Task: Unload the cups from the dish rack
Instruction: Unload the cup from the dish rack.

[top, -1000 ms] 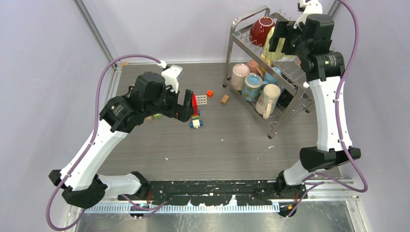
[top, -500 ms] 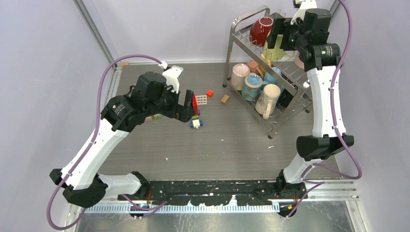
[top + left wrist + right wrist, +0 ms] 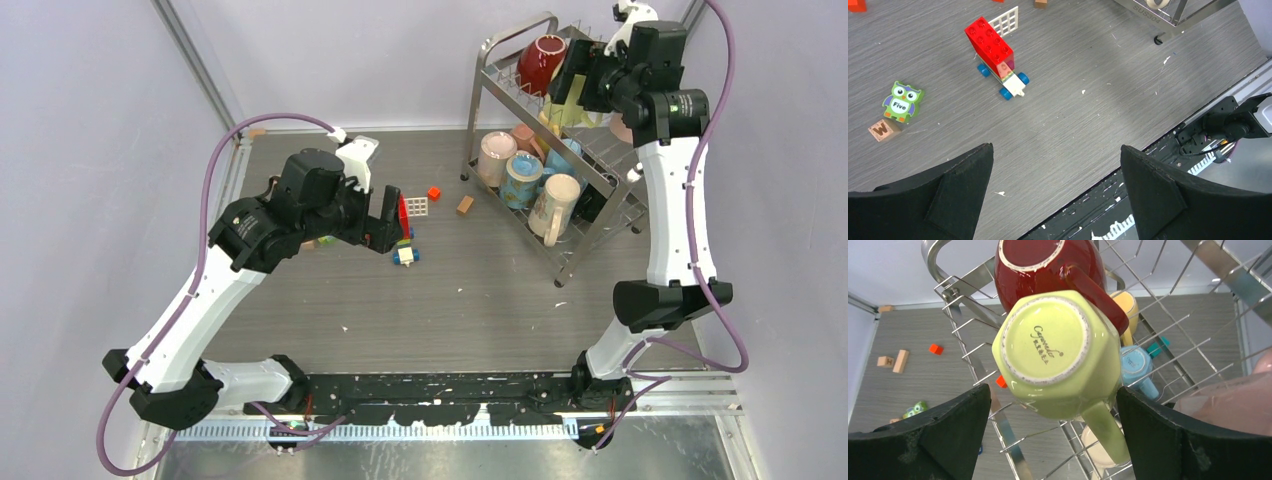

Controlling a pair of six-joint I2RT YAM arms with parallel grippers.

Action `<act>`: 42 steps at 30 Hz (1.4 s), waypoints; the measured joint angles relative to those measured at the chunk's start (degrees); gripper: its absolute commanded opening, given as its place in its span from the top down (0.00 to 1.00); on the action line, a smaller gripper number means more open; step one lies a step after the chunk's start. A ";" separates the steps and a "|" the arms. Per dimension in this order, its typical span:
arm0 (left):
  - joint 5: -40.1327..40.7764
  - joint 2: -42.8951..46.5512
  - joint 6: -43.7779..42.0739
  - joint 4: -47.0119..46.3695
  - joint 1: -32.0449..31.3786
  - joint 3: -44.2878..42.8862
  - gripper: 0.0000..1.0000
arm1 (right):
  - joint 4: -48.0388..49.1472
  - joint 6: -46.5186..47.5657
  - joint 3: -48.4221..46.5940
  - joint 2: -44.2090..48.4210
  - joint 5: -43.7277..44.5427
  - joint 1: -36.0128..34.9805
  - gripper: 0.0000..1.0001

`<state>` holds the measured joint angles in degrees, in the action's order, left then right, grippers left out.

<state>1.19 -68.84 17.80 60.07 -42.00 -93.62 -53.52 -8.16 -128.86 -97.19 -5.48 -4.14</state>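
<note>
The silver wire dish rack stands at the back right. Its upper tier holds a dark red mug and a pale yellow mug. The lower tier holds pink, light blue and beige mugs. My right gripper is open at the upper tier. In the right wrist view its jaws stand wide on either side of the upturned pale yellow mug, not touching it. The dark red mug lies just behind. My left gripper is open and empty over the table.
A red toy brick car, a green owl tile, a wooden block and a white grid piece lie on the table under the left gripper. Another pink mug sits right of the right gripper. Rack wires surround the mugs.
My right wrist has shifted slightly down at the rack's upper tier, jaws still open around the pale yellow mug. The left arm has not moved.
</note>
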 measured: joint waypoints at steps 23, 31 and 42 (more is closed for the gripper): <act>-2.45 -0.04 2.19 -0.22 0.00 0.31 0.00 | -8.20 -7.65 -1.88 0.96 8.44 -1.07 0.46; -2.82 -0.04 3.08 -0.26 0.00 0.90 0.00 | -10.45 -5.46 -3.82 0.96 12.79 -3.43 0.53; -2.99 -0.31 3.28 -0.28 0.00 1.20 0.00 | -12.57 -2.82 -4.13 -0.09 19.02 -5.92 0.57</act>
<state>-1.80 -69.14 21.08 59.79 -42.00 -92.42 -66.08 -10.98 -132.99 -97.27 13.54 -10.07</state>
